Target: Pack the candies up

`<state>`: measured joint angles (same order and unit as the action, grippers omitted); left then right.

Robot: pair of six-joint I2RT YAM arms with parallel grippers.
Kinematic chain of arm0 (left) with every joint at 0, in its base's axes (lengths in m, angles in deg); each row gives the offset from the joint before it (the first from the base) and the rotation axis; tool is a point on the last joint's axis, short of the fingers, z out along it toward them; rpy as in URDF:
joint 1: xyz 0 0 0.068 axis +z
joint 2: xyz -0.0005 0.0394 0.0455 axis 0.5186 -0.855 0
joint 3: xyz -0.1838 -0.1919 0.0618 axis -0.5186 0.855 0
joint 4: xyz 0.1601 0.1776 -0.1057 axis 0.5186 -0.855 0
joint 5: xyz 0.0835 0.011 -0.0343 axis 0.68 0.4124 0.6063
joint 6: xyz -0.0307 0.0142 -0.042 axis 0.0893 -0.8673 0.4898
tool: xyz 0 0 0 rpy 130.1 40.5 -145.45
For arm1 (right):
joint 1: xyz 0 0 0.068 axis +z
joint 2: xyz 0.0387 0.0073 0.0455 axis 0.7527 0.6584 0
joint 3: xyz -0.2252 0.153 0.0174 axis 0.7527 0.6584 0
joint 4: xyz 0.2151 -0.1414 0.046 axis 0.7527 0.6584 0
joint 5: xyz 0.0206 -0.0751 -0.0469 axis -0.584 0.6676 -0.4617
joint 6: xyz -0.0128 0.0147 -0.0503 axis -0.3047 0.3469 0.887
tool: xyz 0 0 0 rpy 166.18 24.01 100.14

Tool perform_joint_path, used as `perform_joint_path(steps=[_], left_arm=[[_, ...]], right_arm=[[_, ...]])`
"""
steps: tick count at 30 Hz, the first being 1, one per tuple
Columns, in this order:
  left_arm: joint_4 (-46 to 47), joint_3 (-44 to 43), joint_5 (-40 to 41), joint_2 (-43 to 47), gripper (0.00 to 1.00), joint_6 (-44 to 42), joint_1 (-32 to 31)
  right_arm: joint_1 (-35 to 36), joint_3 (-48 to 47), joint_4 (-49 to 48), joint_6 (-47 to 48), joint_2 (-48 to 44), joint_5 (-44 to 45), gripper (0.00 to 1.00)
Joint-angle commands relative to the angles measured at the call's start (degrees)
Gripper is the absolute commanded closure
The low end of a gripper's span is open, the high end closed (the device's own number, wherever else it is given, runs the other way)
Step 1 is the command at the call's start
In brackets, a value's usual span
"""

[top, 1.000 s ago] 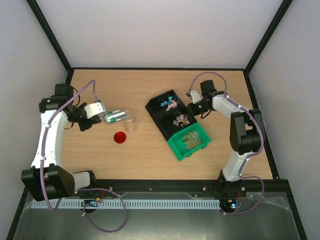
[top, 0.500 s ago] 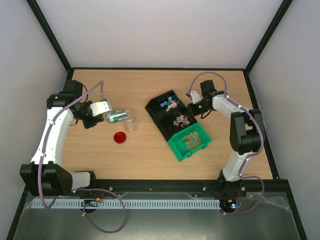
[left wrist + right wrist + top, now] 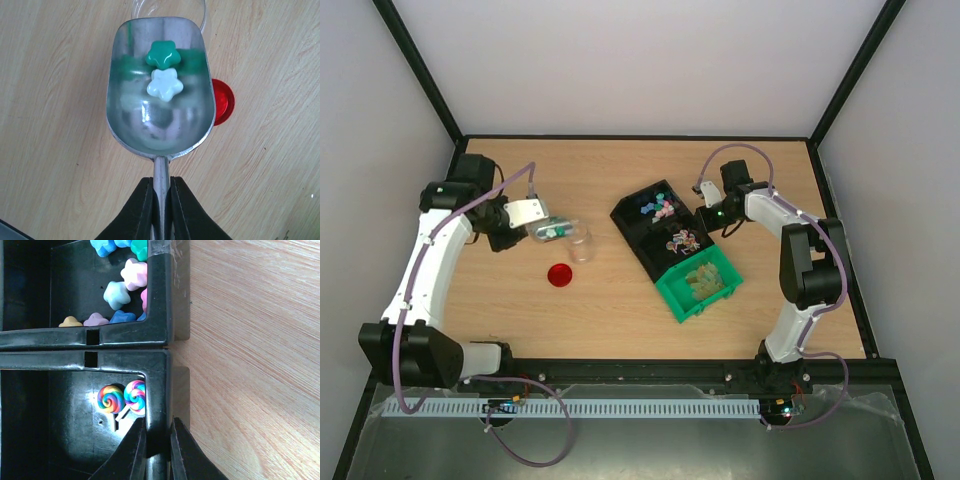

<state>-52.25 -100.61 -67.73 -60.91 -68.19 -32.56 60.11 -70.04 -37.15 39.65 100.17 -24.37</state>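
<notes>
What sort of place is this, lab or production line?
Most likely a lab test cell, not a line: a wooden table boxed in by blank white walls, left arm and right arm bolted at its near edge, and only staged props: black bins of candies, a metal scoop.

**Scoop [image 3: 160, 120] ahead of left jaws, bin wall [image 3: 157, 385] between right jaws**

The scoop's handle sits clamped in the left gripper [image 3: 161, 187], with two candies [image 3: 164, 75] in its bowl. The cup [image 3: 581, 243] lies beyond its tip and the lid [image 3: 223, 101] to its right. The right gripper [image 3: 157, 432] pinches the bin wall, with two sweets [image 3: 122, 396] just left-ahead inside. Another bin [image 3: 75, 335] lies beyond.
</notes>
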Motion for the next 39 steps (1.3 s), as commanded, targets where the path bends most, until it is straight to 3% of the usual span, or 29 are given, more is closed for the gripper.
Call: perform_joint_path(steps=[1,17,25,31,39], left_arm=[[-1.0,-2.1,2.0,-0.3,0.98,0.5,-1.1],[-1.1,-2.7,4.9,0.0,0.98,0.9,-2.6],[-1.4,-7.8,0.3,-1.3,0.98,2.9,-2.5],[-1.5,-18.7,-2.4,-10.5,0.98,8.6,-3.7],[-0.6,-30.0,6.9,-24.9,0.98,19.1,-16.5]], right_arm=[[0.4,-1.8,1.9,0.8,-0.3,-2.9,0.98],[0.3,-1.7,1.8,0.7,-0.2,-3.1,0.98],[0.5,-1.6,1.1,-0.9,0.0,-3.7,0.99],[1.5,-2.1,-0.1,-3.3,0.3,-1.8,0.99],[3.0,-2.5,-1.4,-7.3,0.8,4.0,0.99]])
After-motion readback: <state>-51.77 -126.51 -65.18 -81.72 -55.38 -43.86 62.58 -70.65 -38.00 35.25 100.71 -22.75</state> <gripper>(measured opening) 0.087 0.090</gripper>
